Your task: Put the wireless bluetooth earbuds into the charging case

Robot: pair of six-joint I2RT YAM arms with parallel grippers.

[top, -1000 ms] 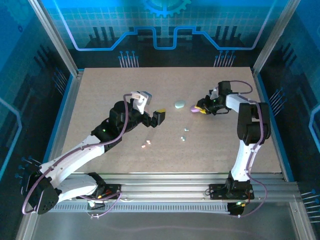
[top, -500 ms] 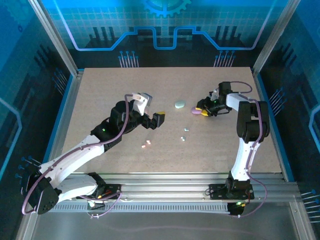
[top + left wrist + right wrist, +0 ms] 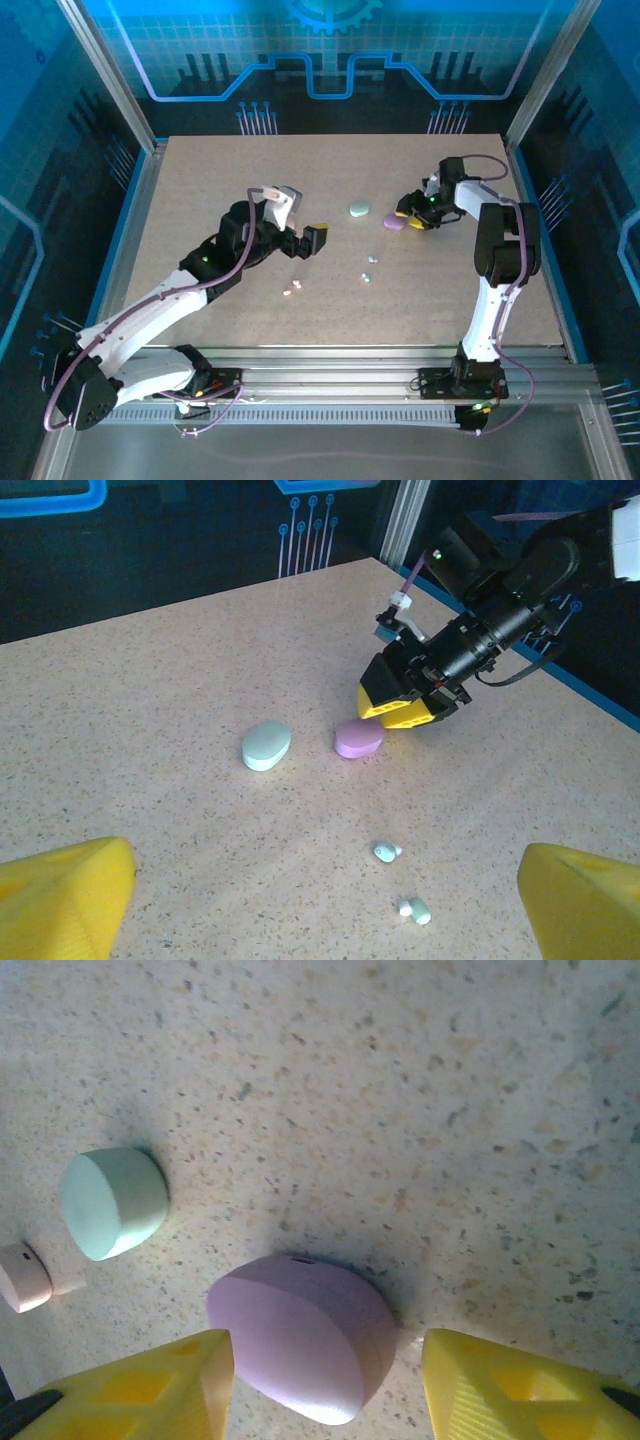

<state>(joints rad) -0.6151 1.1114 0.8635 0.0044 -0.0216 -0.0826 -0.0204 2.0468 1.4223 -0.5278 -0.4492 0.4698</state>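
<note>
A purple charging case (image 3: 300, 1330) lies shut on the table between the yellow fingers (image 3: 530, 1385) of my right gripper (image 3: 322, 1365). The gripper is open: the left finger is close against the case and a gap shows at the right finger. From above, the right gripper (image 3: 407, 215) is at the case (image 3: 393, 223). A mint case (image 3: 359, 208) lies just left of it. Two mint earbuds (image 3: 386, 851) (image 3: 415, 911) lie nearer, ahead of my open, empty left gripper (image 3: 325, 910). Two pale pink earbuds (image 3: 290, 290) lie below the left gripper (image 3: 300, 232).
The table (image 3: 200, 180) is a speckled beige slab with a blue-lit frame round it. A pale pink piece (image 3: 22, 1277) shows at the left edge of the right wrist view, beyond the mint case (image 3: 110, 1200). Bare surface stretches along the back and far left.
My right gripper has opened and let go of the purple case, which now rests on the table. The left arm has barely moved.
</note>
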